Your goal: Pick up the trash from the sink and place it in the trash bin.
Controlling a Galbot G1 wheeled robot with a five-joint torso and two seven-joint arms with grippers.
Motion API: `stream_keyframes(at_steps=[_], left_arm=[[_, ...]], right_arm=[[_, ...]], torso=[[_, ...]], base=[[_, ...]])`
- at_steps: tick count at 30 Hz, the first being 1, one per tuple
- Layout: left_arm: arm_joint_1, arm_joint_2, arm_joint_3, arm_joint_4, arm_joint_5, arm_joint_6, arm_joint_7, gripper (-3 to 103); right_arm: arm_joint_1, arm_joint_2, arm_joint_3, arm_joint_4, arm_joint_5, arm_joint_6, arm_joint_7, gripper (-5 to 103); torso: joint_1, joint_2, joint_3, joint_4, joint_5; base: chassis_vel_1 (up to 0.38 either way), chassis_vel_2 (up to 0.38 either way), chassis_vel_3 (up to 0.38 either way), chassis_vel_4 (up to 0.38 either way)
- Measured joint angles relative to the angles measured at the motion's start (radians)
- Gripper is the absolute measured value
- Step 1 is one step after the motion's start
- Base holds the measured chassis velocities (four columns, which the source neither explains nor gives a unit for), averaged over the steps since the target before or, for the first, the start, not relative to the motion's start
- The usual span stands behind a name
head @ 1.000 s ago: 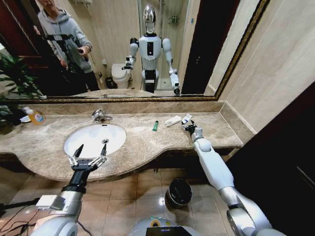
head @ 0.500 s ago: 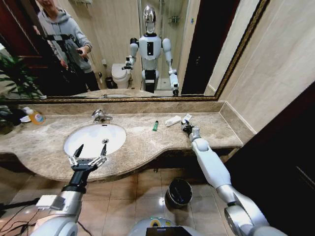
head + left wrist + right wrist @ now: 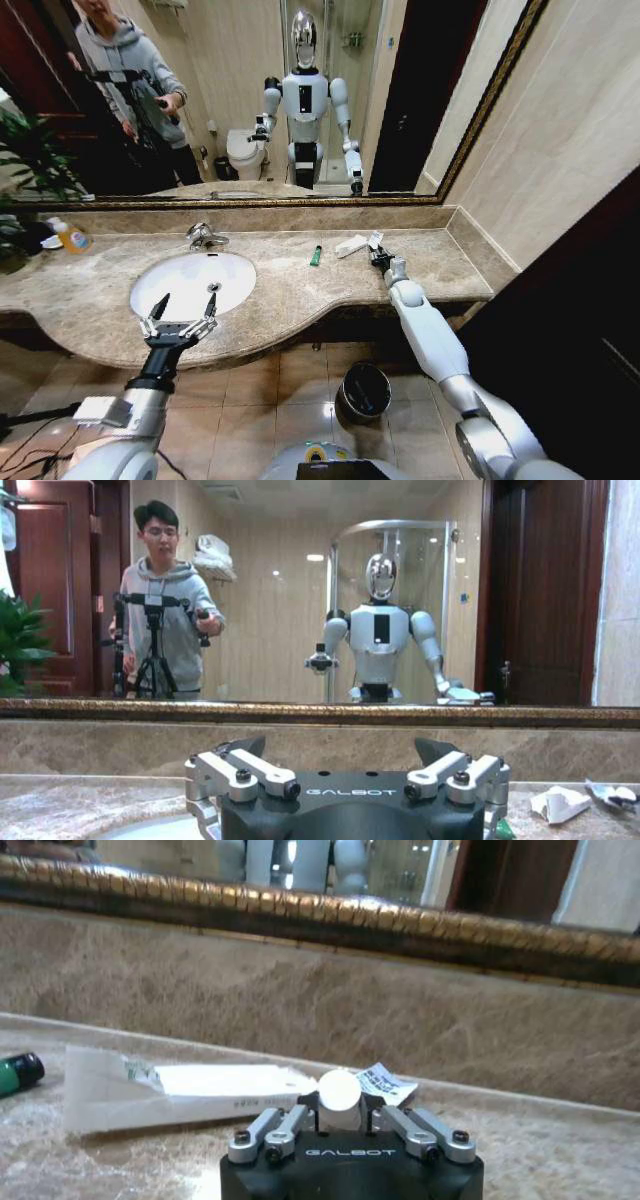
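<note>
Compared with a second ago, my right gripper (image 3: 378,257) is sitting slightly farther left on the beige marble counter (image 3: 290,290), now clenched on a small white-capped tube (image 3: 338,1095). I am seeing it just beside the flat white tube (image 3: 351,245), with the green stick (image 3: 316,256) lying a little to the left. My left gripper (image 3: 180,313) is hovering with fingers spread over the front rim of the white oval sink (image 3: 190,282). Below, the round dark trash bin (image 3: 364,391) is standing on the tiled floor.
</note>
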Motion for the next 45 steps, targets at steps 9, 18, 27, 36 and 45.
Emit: stream_keyframes(at_steps=[9,18,27,36,45], left_arm=[[0.0,0.0,0.0,0.0,0.0,0.0,0.0,100],[0.0,0.0,0.0,0.0,0.0,0.0,0.0,100],[0.0,0.0,0.0,0.0,0.0,0.0,0.0,100],[0.0,0.0,0.0,0.0,0.0,0.0,0.0,100],[0.0,0.0,0.0,0.0,0.0,0.0,0.0,100]], right_arm=[[-0.179,-0.047,0.053,0.224,0.028,0.13,0.021,24],[-0.475,-0.095,0.12,0.604,0.058,0.174,0.031,24],[-0.825,-0.062,0.18,0.813,0.031,0.318,-0.003,24],[-0.988,0.035,0.14,0.761,-0.094,0.503,-0.044,24],[-1.093,0.103,0.163,0.575,-0.103,0.696,-0.078,24]], torso=[[0.0,0.0,0.0,0.0,0.0001],[0.0,0.0,0.0,-0.0002,-0.0002],[0.0,0.0,0.0,-0.0004,-0.0001],[0.0,0.0,0.0,0.0,-0.0002],[0.0,0.0,0.0,-0.0001,-0.0001]], base=[[0.0,0.0,0.0,0.0],[0.0,0.0,0.0,0.0],[0.0,0.0,0.0,0.0],[0.0,0.0,0.0,0.0],[0.0,0.0,0.0,0.0]])
